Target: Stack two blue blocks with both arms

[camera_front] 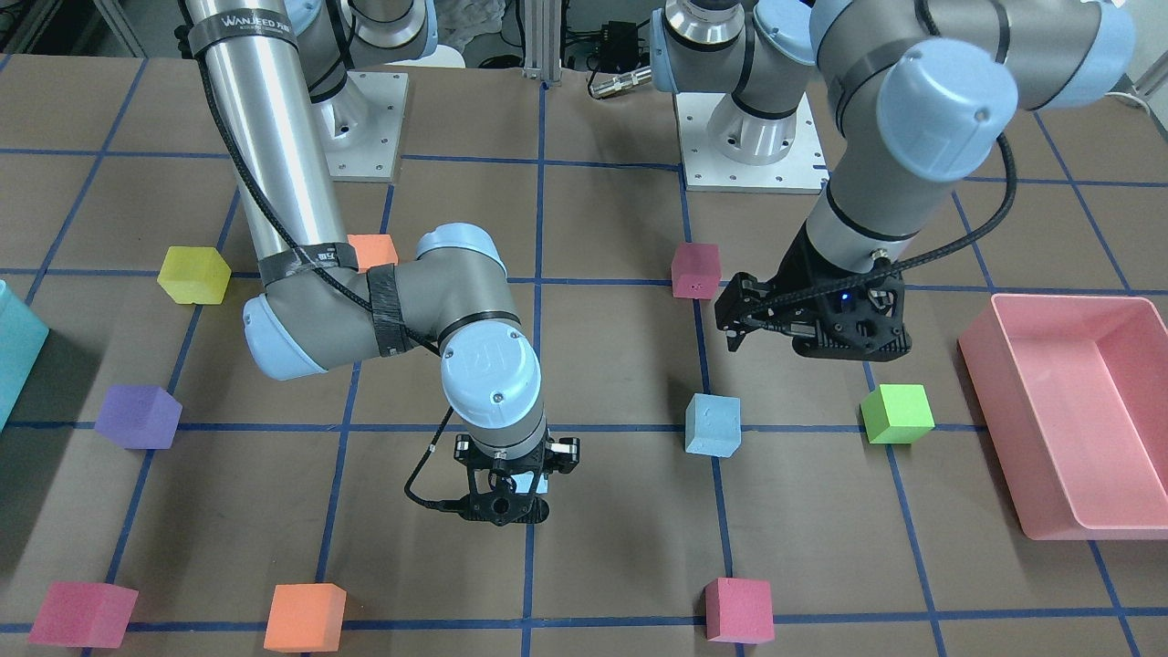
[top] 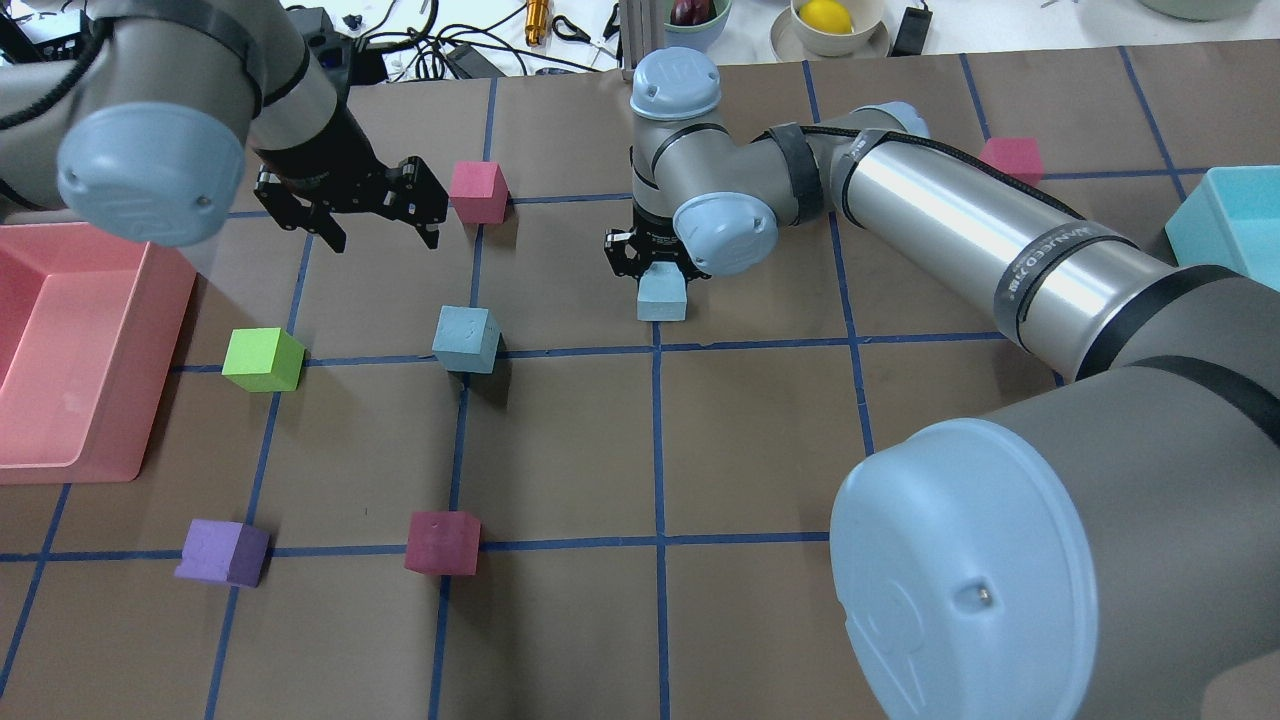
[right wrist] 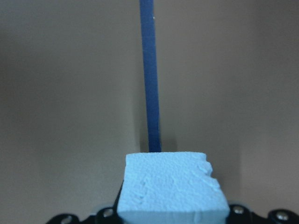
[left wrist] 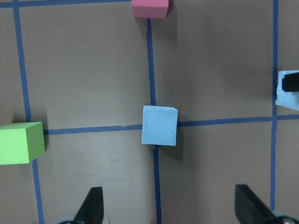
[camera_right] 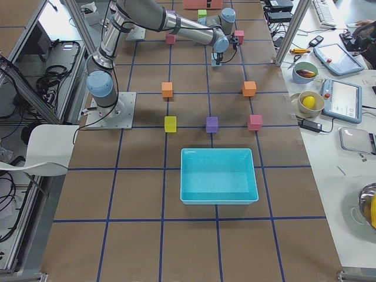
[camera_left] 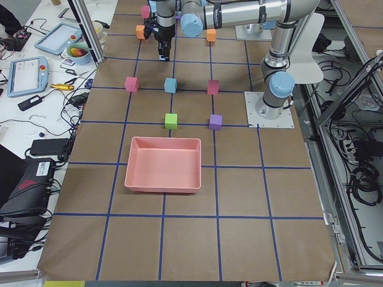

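Across the table (top: 760, 450) sit two blue blocks (top: 466, 338), one (top: 661, 297) between right jaws.

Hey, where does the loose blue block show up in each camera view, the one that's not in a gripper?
Front-facing: loose blue block right of centre, on a tape crossing.
Overhead: block left of centre.
Exterior left: block upper middle.
Exterior right: not visible, probably behind the right arm.
Left wrist: block dead centre.
Right wrist: absent; that is the other blue block.
Landmark: the green cube beside it.
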